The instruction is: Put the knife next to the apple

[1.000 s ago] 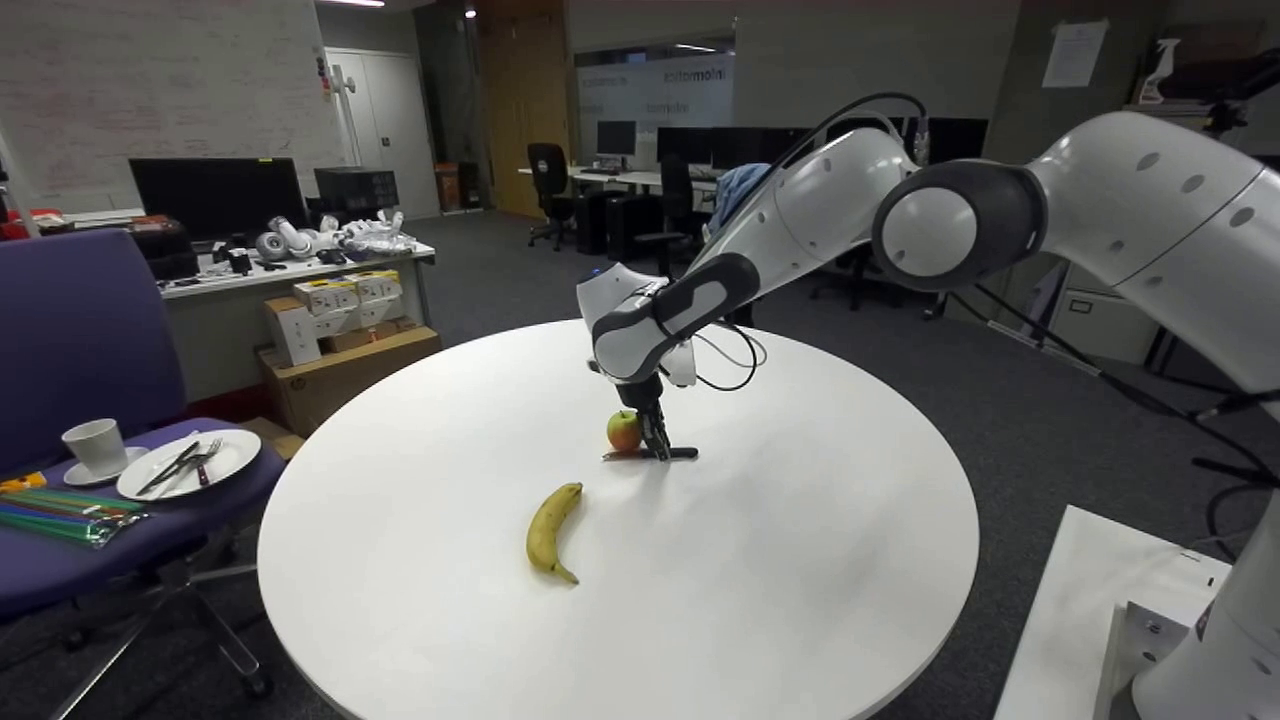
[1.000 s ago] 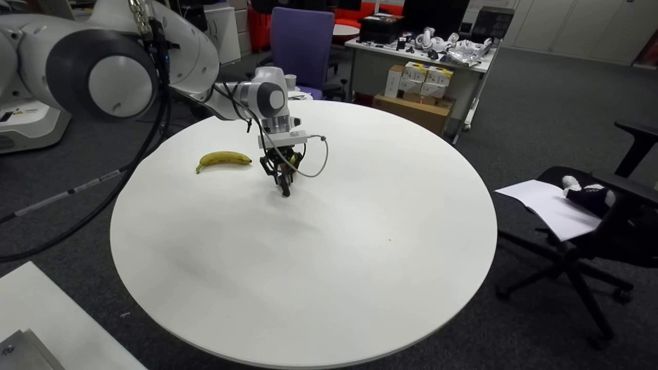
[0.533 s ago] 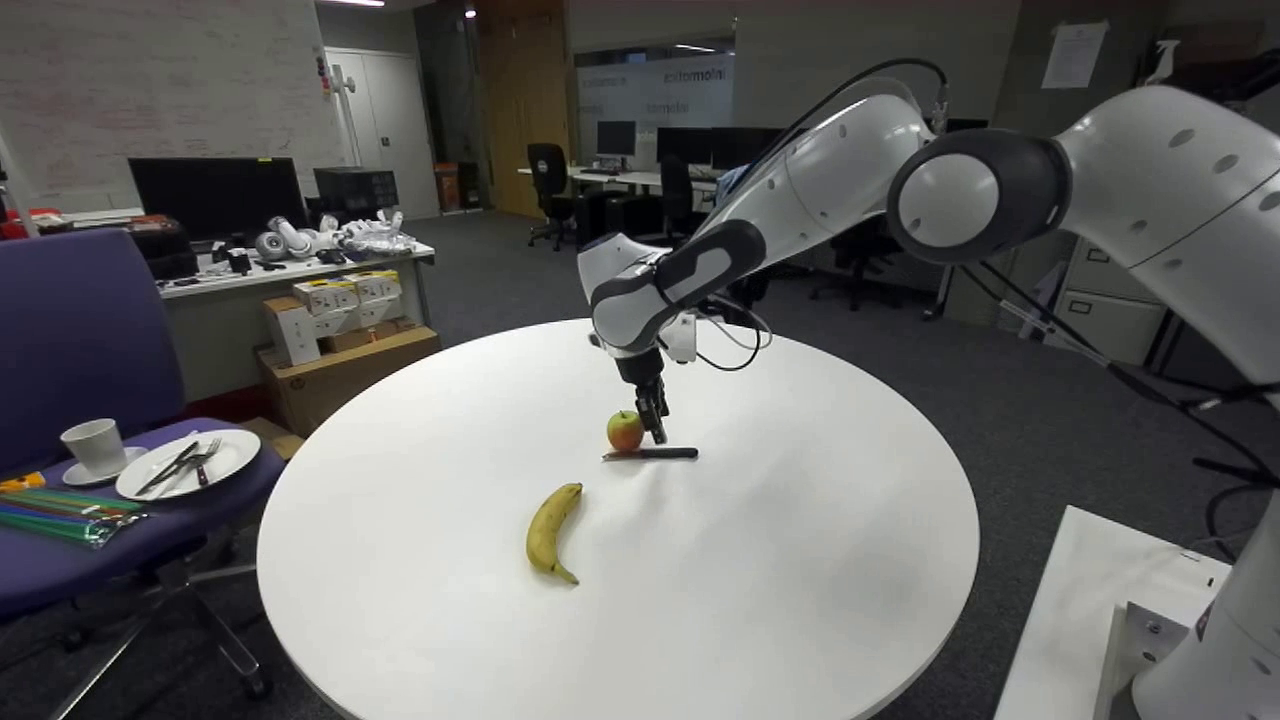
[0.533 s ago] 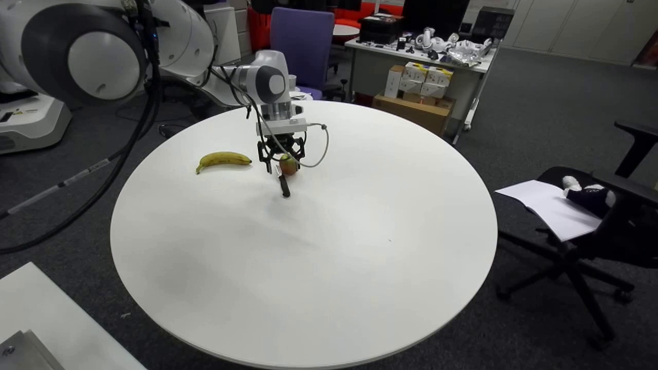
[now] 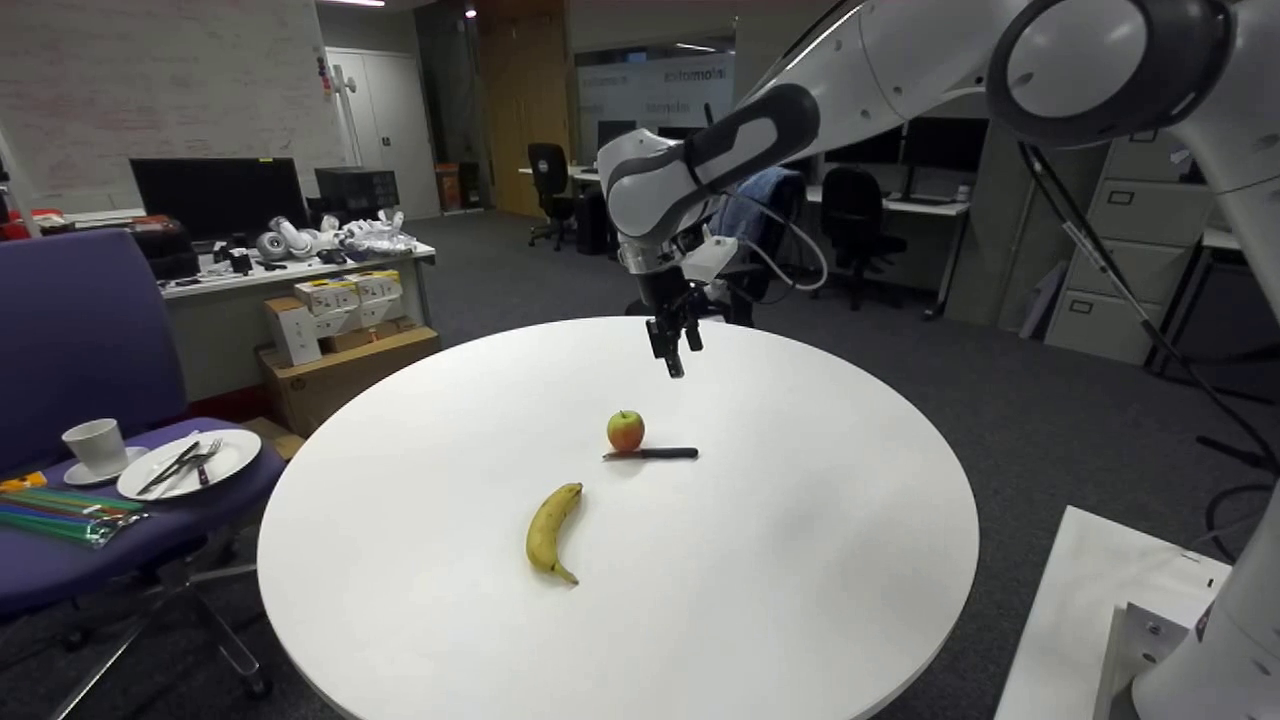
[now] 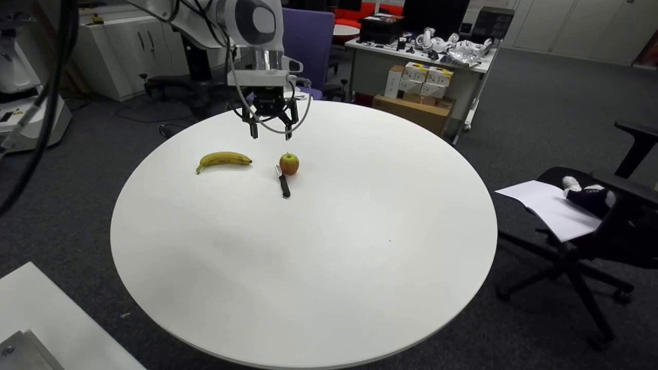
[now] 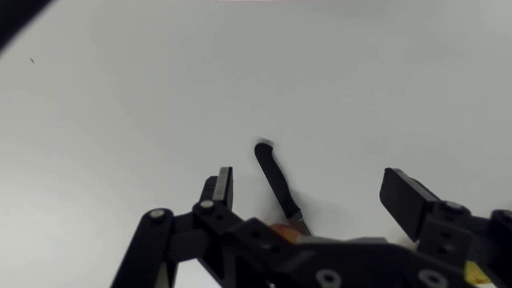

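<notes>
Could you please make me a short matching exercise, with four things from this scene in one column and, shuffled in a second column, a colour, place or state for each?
Things
1. the banana
2. the gripper
3. the knife
4. the apple

Descriptions
A. dark-handled, lying close beside the apple
B. round, greenish yellow on top and reddish lower down
C. curved and yellow
D. open in the air, holding nothing

Right pairs
1-C
2-D
3-A
4-B
</notes>
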Tool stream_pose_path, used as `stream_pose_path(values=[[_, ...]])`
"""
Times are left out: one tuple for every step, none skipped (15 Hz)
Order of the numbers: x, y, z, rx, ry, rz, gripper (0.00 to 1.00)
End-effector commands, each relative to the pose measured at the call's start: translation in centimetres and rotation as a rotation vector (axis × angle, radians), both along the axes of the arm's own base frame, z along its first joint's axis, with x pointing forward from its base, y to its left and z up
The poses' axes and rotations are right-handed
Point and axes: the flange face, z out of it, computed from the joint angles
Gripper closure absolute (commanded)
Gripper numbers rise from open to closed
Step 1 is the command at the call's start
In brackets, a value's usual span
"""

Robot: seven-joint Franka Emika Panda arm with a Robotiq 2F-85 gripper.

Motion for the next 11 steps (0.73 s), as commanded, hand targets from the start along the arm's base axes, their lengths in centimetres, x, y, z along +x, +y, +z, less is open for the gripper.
stream_pose_path(values=[[-4.6,-4.0,4.4,0.0,-0.005,-0.205,0.0],[-5.4,-5.6,5.1,0.0,-0.02,-0.26,0.0],[-6.1,-6.9,5.6,0.005,-0.037,-0.313,0.0],[-7.0,-8.2,5.7,0.004,-0.041,-0.369,0.0],[-7.9,-9.2,5.7,0.002,-0.035,-0.403,0.0],[-5.1,-7.9,5.0,-0.013,-0.018,-0.325,0.0],[-5.5,-8.7,5.1,-0.015,-0.015,-0.339,0.0],[-5.5,-8.8,5.1,-0.015,-0.015,-0.34,0.0],[-5.4,-8.7,4.8,-0.015,-0.011,-0.338,0.0],[-5.4,-8.5,4.6,-0.014,-0.008,-0.335,0.0],[-5.3,-8.2,4.5,-0.014,-0.006,-0.33,0.0]])
